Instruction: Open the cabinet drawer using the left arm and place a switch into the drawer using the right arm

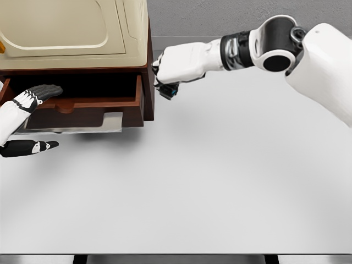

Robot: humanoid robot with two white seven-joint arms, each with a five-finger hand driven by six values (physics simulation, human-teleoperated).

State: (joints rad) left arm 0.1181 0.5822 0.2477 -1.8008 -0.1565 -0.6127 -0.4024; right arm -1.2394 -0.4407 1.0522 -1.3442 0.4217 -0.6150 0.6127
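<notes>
While drawer [82, 103] is standing pulled out of wooden cabinet [74, 33], left hand [30, 118] is hovering at drawer's front left, fingers spread, grasping nothing. Right hand [179, 65] is reaching in from right, fingers clenching around small dark switch [168, 91] with bluish tip, poking out below fist. Switch is hanging above white tabletop [209, 181], just right of cabinet's side panel, level with drawer opening, not yet inside drawer. Right forearm is stretching back toward upper right.
</notes>
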